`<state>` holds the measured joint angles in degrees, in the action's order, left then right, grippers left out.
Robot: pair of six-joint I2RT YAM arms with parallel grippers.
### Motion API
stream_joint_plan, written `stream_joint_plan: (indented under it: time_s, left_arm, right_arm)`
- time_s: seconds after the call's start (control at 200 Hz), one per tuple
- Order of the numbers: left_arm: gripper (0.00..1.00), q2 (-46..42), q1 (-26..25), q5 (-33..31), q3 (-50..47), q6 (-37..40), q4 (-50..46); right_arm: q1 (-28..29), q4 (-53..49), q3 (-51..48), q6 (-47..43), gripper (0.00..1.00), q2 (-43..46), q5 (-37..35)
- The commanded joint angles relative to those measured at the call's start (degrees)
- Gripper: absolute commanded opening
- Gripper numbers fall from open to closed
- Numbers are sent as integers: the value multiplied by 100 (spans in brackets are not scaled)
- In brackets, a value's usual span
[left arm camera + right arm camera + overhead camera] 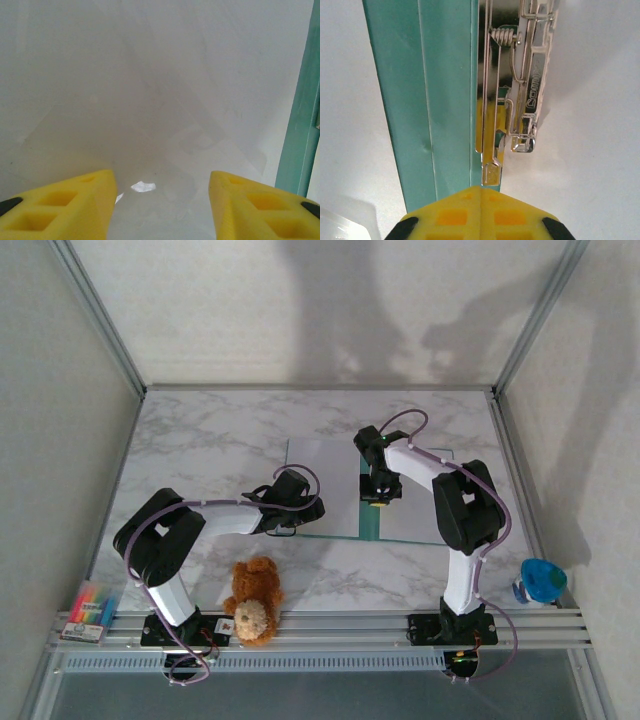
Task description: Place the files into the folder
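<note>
On the table (200, 440), the open folder (412, 512) shows a teal spine (435, 100); left jaws spread, right jaws closed.

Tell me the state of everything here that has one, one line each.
folder: open, lying flat.
files: lying flat on the folder's left half.
metal clip: inside the folder; clamped or not, cannot tell.
left pincer: open, above the files.
right pincer: shut, tips by the metal clip.
</note>
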<state>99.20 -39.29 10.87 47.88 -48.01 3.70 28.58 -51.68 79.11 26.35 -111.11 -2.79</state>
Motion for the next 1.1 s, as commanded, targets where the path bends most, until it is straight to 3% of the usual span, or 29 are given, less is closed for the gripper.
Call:
stream_joint_plan:
  time_s: [0.0,0.371,0.596,0.791,1.011,1.097]
  left_arm:
    - [54,175,-22,-140,-279,-18,-847]
    - [54,155,-20,-163,-217,-1,-902]
    - [54,139,-26,-158,-131,11,-938]
    - [58,-58,-19,-116,-56,91,-773]
    - [64,-196,-20,-201,176,227,-803]
    - [63,-323,-33,-290,347,393,-861]
  right_arm:
    - [-12,-231,179,20,5,172,46]
    - [-17,-341,427,-42,6,492,33]
    - [-12,-368,631,-134,9,1130,297]
    - [-12,251,369,-184,28,2300,437]
    - [-61,1629,-869,-377,66,3822,-276]
    - [-330,2140,-1438,-383,69,4126,-350]
